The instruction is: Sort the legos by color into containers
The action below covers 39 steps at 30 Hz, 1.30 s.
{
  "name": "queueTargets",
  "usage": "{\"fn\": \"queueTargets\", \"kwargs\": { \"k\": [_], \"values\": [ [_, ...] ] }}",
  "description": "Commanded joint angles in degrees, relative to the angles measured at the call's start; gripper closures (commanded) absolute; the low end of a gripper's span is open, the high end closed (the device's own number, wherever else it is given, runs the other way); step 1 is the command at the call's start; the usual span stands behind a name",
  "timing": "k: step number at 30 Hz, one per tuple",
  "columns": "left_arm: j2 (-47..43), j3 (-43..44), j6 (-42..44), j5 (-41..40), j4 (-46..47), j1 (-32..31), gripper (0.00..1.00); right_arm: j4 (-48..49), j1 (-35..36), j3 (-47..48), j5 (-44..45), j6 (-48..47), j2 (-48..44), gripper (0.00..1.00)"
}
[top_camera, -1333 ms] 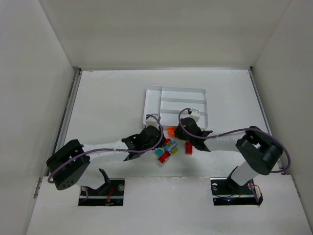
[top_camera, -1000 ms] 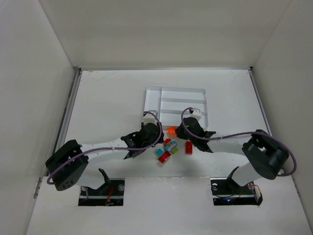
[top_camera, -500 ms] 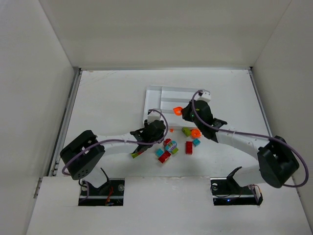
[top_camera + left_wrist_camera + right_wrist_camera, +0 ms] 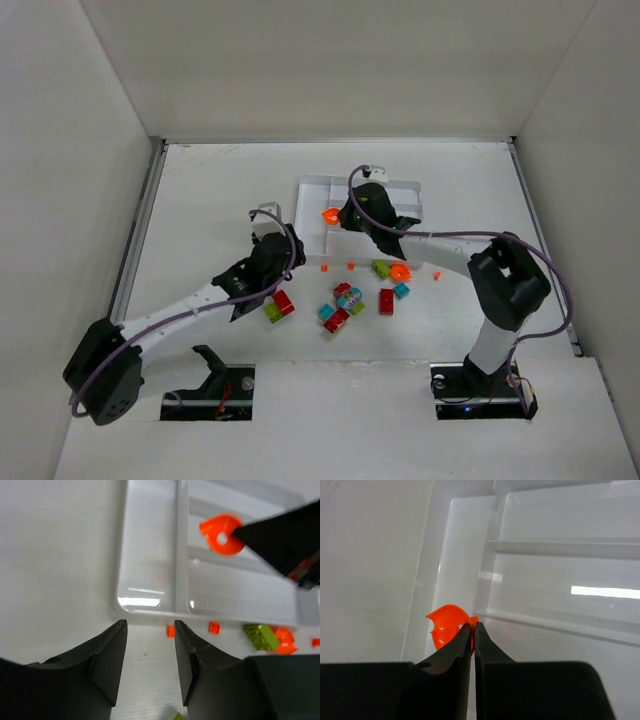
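The right end effector pinches a round orange lego over the left end of the white tray, by its narrow side part. The left end effector is spread with nothing in it, above the desk near the tray's front corner. The other legos lie loose on the desk close by.

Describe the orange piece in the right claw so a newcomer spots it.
Find the white tray in the middle of the table, beyond the loose legos. Above its left end, near the wall between the narrow section and the long slots, the right claw pinches a round, cupped orange piece. It alone is held in the air; the other orange pieces lie on the table.
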Motion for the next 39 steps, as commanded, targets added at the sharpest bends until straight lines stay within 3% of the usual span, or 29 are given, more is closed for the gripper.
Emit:
{"fn": "queueTargets", "kwargs": {
  "k": [1,8,10,13,15,18,24,30,39],
  "values": [
    [-5.82,-0.99,-0.65,0.72,-2.50,3.87,0.61,1.15,3.41,3.55,-1.82,-0.24,2.16,0.90],
    [-5.75,-2.05,-1.00,4.77,-3.65,5.38,0.61,1.33,7.19,5.48,-1.56,0.64,6.29,0.87],
    [-4.52,-2.14,-0.83,4.77,-3.57,3.80,0.61,0.98,7.64,5.84,-1.21,0.64,6.65,0.79],
    [-1.89,-1.53,-0.74,4.33,-3.04,1.34,0.62,1.59,7.81,3.73,0.80,0.46,3.67,0.57],
    [0.48,-0.56,-0.65,3.63,-2.86,-0.42,0.62,1.59,7.72,1.72,2.38,0.03,0.42,0.52],
    [4.78,1.46,-0.21,2.31,-1.46,-2.97,0.62,1.59,7.64,-2.23,4.67,-0.50,-4.59,0.52],
    [15.68,7.34,1.72,0.82,0.13,-6.40,0.63,2.91,5.53,-15.23,8.19,-0.51,-16.01,0.61],
    [24.04,11.83,2.07,-3.13,0.22,-7.99,0.58,4.58,3.42,-25.00,8.11,0.02,-25.42,0.51],
    [31.34,15.61,2.16,-7.44,-0.75,-9.65,0.64,5.99,3.15,-29.58,7.23,0.02,-30.26,0.51]
  ]
}}
